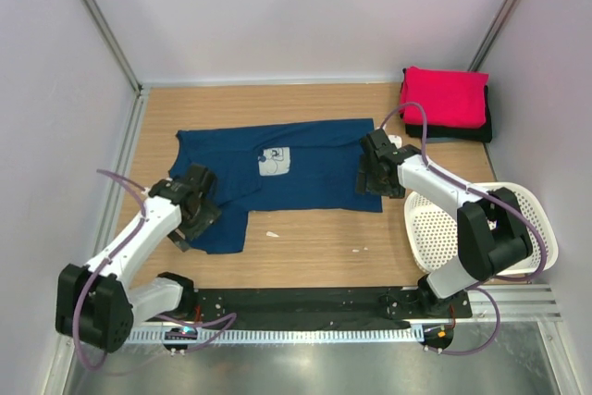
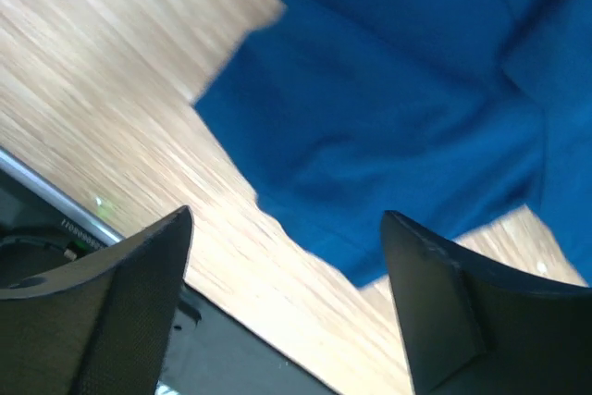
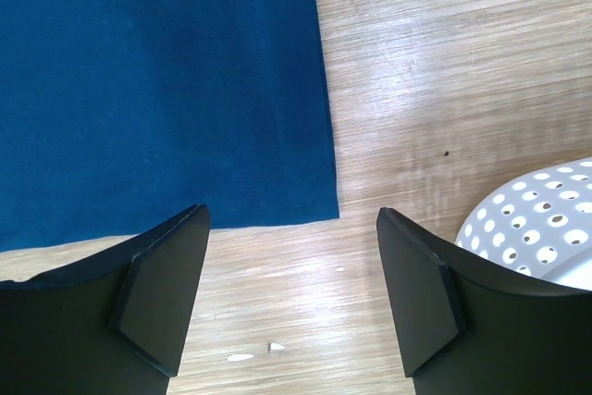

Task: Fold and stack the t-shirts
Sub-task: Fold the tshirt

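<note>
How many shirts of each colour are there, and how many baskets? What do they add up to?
Navy blue t-shirt: 1
Pink-red t-shirt: 1
Black t-shirt: 1
White basket: 1
Total: 4 things

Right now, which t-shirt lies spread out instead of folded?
The navy blue t-shirt, mid-table; the pink-red t-shirt sits folded on the black t-shirt in the far right corner.
</note>
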